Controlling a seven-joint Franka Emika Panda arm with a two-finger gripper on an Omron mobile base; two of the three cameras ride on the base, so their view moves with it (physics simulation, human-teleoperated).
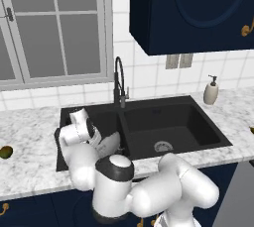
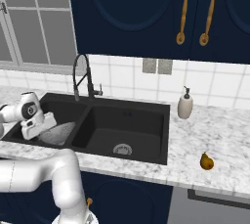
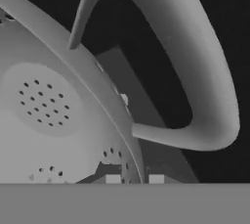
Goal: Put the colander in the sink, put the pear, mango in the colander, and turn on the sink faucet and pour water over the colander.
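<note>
In the left basin of the sink (image 2: 156,110): colander (image 2: 56,133) tilted, bowl opening facing near-left. Jaws clamped narrow on its rim beside the loop handle (image 3: 195,71). Pear (image 2: 207,161) on the table at right, stem up.

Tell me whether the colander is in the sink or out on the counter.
In the sink: the colander sits in the left basin of the sink, below the marble counter's level, with the end effector at its rim.
</note>
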